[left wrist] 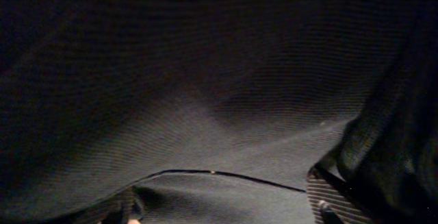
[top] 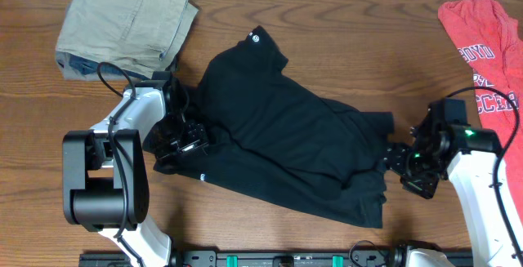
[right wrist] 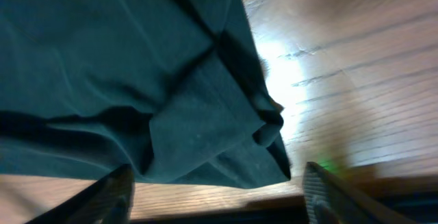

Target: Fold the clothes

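The clothes, a black collared shirt (top: 278,128), lie crumpled and slanting across the middle of the table, with a small white mark (top: 256,37) at the far end. My left gripper (top: 184,142) is at the shirt's left edge. In the left wrist view its fingers (left wrist: 335,200) stand wide apart, open, over black fabric (left wrist: 205,80) that fills the picture. My right gripper (top: 402,167) is at the shirt's right edge. It is open (right wrist: 219,203), with bare wood between the fingertips (right wrist: 332,193) and a bunched corner of the shirt (right wrist: 205,121) just ahead of them.
Folded khaki trousers (top: 127,22) lie at the far left, close behind my left arm. A red T-shirt with white lettering (top: 486,46) lies at the far right, beyond the right arm. The wooden table (top: 327,22) shows around the shirt; a black rail (top: 286,259) runs along the near edge.
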Available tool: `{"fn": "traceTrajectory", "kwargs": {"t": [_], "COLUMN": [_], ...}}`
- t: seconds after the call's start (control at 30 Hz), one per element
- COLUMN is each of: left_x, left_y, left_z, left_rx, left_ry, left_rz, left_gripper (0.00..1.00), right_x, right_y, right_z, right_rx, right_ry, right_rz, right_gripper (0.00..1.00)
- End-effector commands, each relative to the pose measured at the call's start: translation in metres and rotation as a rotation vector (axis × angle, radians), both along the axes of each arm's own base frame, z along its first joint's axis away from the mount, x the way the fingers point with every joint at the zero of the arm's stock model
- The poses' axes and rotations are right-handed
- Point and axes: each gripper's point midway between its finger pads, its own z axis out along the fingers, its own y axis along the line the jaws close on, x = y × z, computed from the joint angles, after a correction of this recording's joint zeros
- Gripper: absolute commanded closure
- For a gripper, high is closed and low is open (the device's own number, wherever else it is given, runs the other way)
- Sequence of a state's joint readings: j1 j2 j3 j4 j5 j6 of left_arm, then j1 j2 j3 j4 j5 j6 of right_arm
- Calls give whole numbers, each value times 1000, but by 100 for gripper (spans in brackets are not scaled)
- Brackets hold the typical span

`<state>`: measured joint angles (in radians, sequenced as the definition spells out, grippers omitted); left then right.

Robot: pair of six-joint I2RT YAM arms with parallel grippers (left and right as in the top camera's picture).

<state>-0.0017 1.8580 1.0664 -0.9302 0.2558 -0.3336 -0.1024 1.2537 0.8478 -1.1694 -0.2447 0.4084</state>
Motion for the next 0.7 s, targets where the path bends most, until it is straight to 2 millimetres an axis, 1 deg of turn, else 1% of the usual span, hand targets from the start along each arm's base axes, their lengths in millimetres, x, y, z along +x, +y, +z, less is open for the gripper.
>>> {"fn": "traceTrajectory", "kwargs": {"t": [0.0, 0.1, 0.23, 0.33, 0.43, 0.47, 0.67], "left_x": [-6, -6, -6, -6, -6, -6, -6], "left_y": [8, 8, 8, 8, 8, 8, 8], "left_z": [-7, -7, -7, -7, -7, -7, -7], "left_rx": [32, 32, 32, 32, 32, 32, 32], "left_ry": [23, 23, 23, 23, 23, 23, 23], "left_rz": [-26, -26, -26, -26, -26, -26, -26], "left_gripper": [15, 14, 13, 13, 13, 13, 13], "right_x": [-9, -20, -32, -30, -24, -22, -20], "right_y": [10, 17, 21, 26, 28, 28, 28], "right_z": [-11, -25, -42, -45, -45, -45, -48], "right_rx": [9, 10, 13, 42, 53, 53, 52], "right_ry": [41, 73, 106, 90, 65, 56, 41], "right_rz": [12, 22, 8, 7, 8, 8, 10], "right_gripper": [14, 11, 12, 17, 29, 31, 32]}}
